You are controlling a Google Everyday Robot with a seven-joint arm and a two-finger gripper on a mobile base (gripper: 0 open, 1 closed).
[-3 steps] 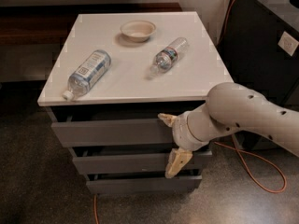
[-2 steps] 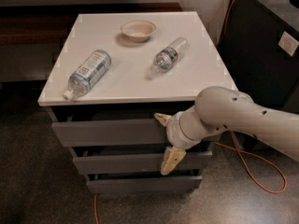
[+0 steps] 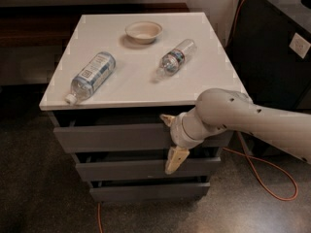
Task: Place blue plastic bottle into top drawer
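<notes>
On my feed the blue plastic bottle [image 3: 92, 76] lies on its side at the left of the white counter [image 3: 131, 93], white cap pointing toward the front-left corner. Behind it, toward the back of the counter, sits a small pale bowl [image 3: 143, 31]. To the right of the middle lies the smaller bottle [image 3: 176, 57], also on its side and well apart from the blue one. Below the counter's edge I see the top drawer [image 3: 107, 138], showing its grey front and a dark strip of its interior. The claw [image 3: 171, 140] is at the right part of that front, spread wide and gripping nothing, with one finger near the drawer's upper edge and the other hanging past its lower edge. The pale arm [image 3: 243, 118] reaches in from the right, and an orange cable [image 3: 279, 176] loops on the floor beneath it.
</notes>
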